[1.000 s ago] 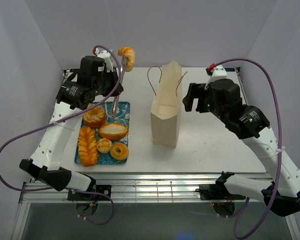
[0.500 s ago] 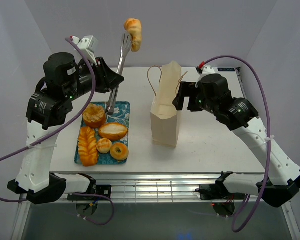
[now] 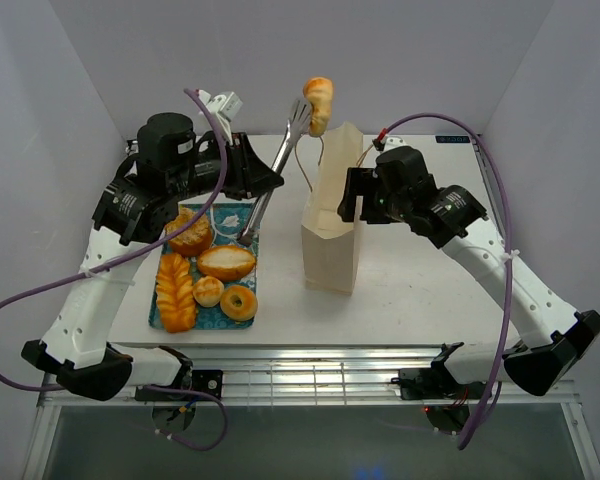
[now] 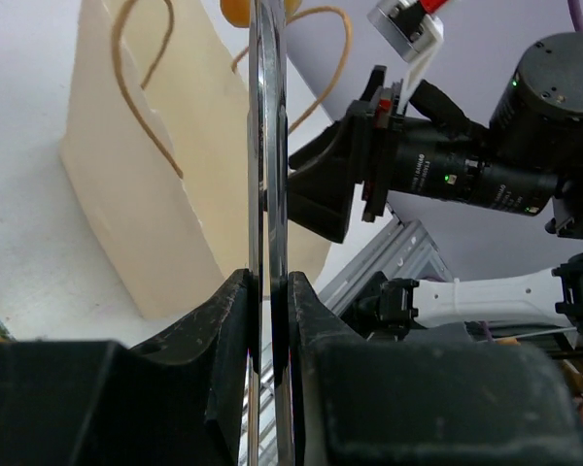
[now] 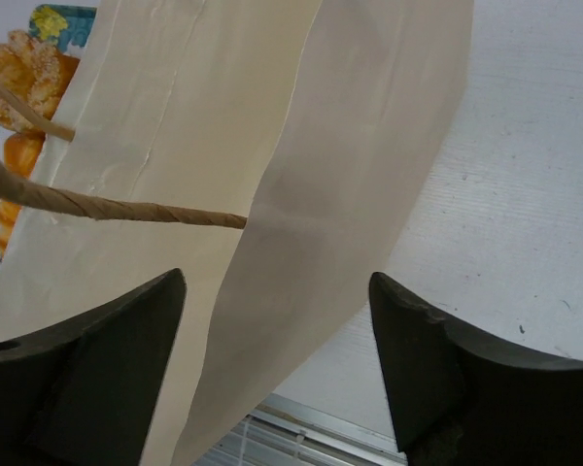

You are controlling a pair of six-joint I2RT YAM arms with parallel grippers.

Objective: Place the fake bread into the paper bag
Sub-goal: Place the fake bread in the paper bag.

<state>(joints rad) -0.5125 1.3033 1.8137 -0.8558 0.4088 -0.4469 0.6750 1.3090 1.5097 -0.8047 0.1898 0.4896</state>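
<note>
A croissant (image 3: 318, 103) is held high beside the bag (image 3: 330, 245) by tongs (image 3: 291, 138) clamped in the left end effector (image 4: 269, 291); the right end effector (image 5: 272, 330) is spread apart.

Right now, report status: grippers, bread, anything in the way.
Left gripper shut on tongs, croissant pinched at their tips, raised near the paper bag top. Right gripper open beside bag. Nothing seen blocking the drop.

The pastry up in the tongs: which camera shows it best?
The top external view. There the pastry shows whole, pinched in the tongs up near the paper bag's top. The left wrist view catches only a sliver of it behind the tongs at the top edge. The right wrist view shows none of it.
</note>
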